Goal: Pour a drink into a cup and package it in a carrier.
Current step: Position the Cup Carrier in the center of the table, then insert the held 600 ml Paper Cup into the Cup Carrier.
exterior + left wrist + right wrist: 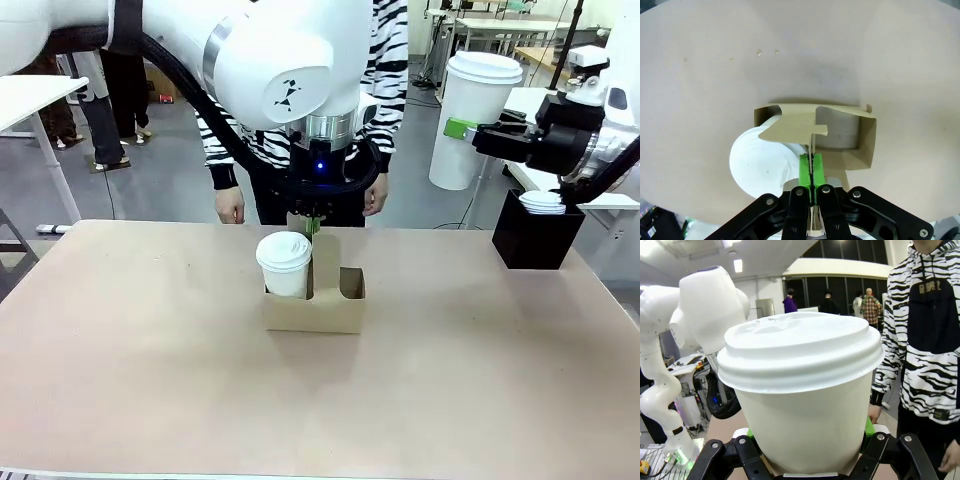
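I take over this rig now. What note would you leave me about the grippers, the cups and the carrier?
Left gripper: shut on the handle of the carrier, which stands on the table.
Right gripper: shut on a lidded white cup, held in the air.
Done: one lidded cup sits in the carrier's left slot.
Left: the other slot is empty; the held cup probably goes there.

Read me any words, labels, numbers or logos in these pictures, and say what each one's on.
Nothing is legible.
Chest print on the person's striped top: too blurred to read.
Hem patch on that top: too small.
Emblem on the left arm: black mark, no letters.
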You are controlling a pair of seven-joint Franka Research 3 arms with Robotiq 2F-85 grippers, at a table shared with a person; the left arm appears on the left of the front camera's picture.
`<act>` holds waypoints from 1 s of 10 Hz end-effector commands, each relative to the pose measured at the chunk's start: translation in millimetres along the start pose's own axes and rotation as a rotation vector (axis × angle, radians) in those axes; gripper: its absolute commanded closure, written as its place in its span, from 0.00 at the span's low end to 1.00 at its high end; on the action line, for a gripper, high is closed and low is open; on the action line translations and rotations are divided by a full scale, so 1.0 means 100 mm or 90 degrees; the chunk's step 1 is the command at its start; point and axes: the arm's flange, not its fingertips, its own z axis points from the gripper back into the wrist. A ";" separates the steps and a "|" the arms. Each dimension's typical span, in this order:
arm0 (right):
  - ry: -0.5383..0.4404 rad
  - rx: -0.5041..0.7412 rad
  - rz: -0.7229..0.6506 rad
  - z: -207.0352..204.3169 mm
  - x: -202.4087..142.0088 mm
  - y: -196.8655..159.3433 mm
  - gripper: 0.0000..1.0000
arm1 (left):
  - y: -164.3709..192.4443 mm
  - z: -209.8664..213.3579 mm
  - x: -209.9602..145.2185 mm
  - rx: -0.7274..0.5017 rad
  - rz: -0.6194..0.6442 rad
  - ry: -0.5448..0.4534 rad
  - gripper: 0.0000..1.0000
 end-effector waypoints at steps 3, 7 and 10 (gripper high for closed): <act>-0.010 0.002 0.010 -0.01 0.03 0.00 0.19 | 0.00 0.00 0.00 0.000 0.000 0.000 0.98; -0.010 0.002 0.010 -0.01 0.03 0.00 0.19 | -0.03 0.02 -0.01 -0.002 -0.002 -0.002 0.41; -0.010 0.002 0.010 -0.01 0.03 0.00 0.19 | 0.27 0.35 -0.01 -0.003 -0.027 -0.006 0.39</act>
